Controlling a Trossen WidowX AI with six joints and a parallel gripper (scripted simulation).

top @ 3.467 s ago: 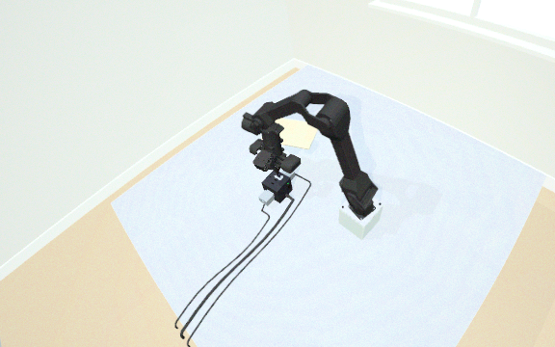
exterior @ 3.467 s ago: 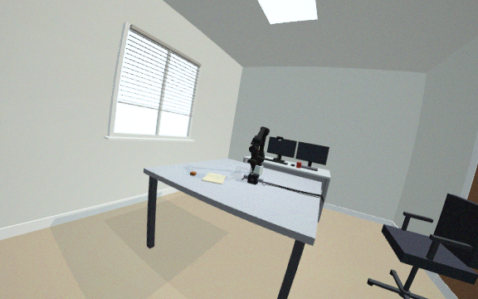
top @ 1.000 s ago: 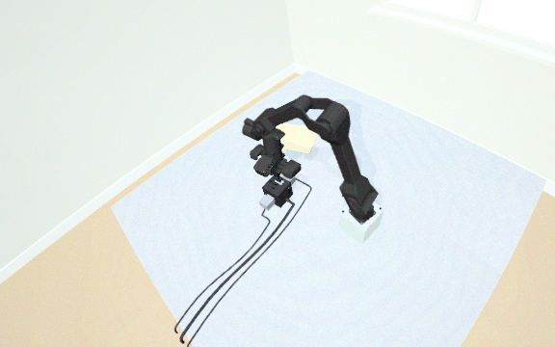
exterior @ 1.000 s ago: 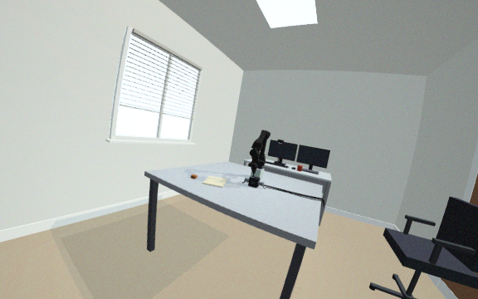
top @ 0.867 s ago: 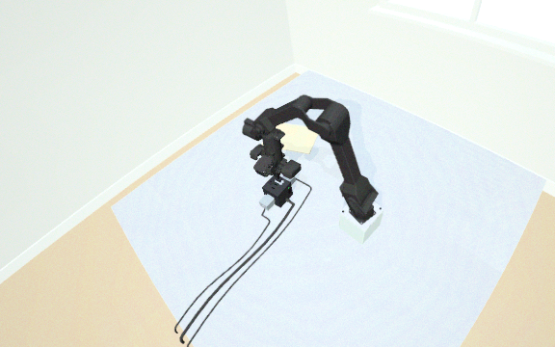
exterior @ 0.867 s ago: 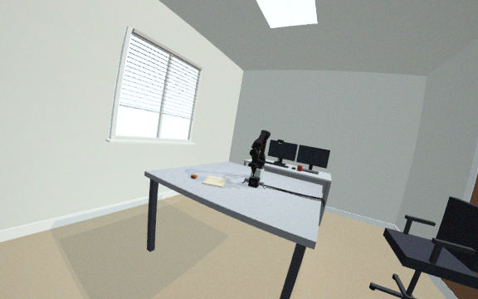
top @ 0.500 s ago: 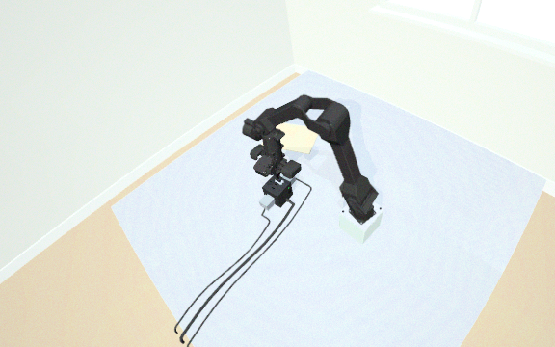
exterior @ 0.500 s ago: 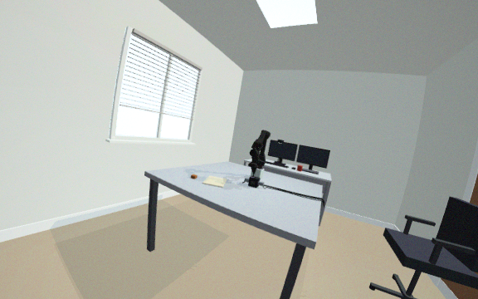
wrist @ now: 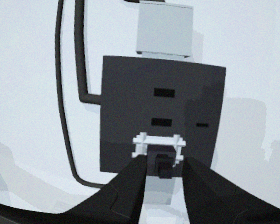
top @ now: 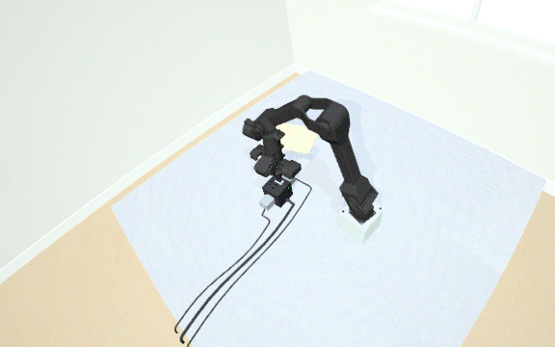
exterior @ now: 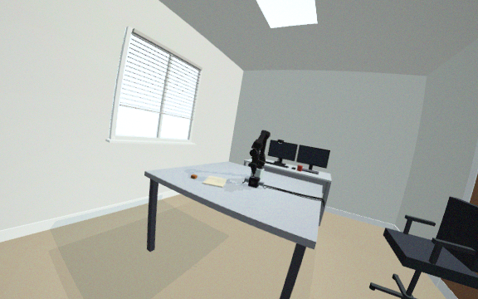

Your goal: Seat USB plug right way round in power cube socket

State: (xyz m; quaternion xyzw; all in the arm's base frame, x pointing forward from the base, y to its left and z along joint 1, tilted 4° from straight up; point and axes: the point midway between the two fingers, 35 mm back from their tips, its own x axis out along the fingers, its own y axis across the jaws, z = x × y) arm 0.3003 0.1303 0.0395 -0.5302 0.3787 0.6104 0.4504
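The black power cube (top: 283, 195) (exterior: 254, 182) (wrist: 126, 90) stands on the table, with dark slots in its top. In the wrist view the dark plug (wrist: 164, 166) stands at the cube's lower edge, with a white bracket-like outline (wrist: 158, 140) around its upper side. Its depth in the socket and which way round it is cannot be told. My gripper (wrist: 164, 164) (top: 278, 178) points down over the cube. Its fingers stand apart on either side of the plug, with gaps beside it, so it is open and holds nothing.
A pale grey block (top: 267, 201) (wrist: 165, 29) is at one side of the cube, and another (wrist: 158, 196) is at the opposite side. Dark cables (top: 289, 208) (wrist: 82, 60) run from the cube. A yellow note (top: 299, 140) (exterior: 215, 181) and a small orange-brown object (exterior: 193, 176) lie on the table.
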